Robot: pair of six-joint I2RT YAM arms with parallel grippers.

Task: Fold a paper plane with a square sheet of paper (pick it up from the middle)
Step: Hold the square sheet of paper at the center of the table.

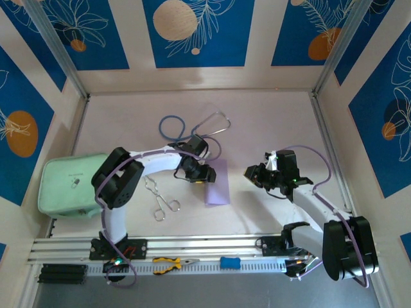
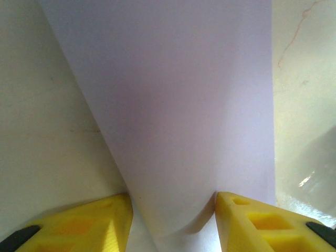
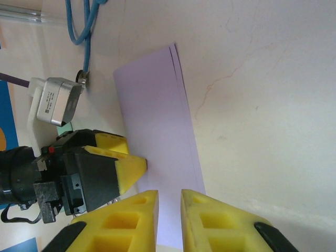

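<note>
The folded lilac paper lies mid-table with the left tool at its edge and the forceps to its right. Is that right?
No: the top view shows the forceps left of the paper, not right. The left tool is at its edge.

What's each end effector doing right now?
Left end effector: open around the paper.
Right end effector: barely open, empty.

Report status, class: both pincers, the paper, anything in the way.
Left pincer open, straddling lilac paper edge. Right pincer barely open, empty, right of paper. Paper folded in half. Forceps, stethoscope off it.
</note>
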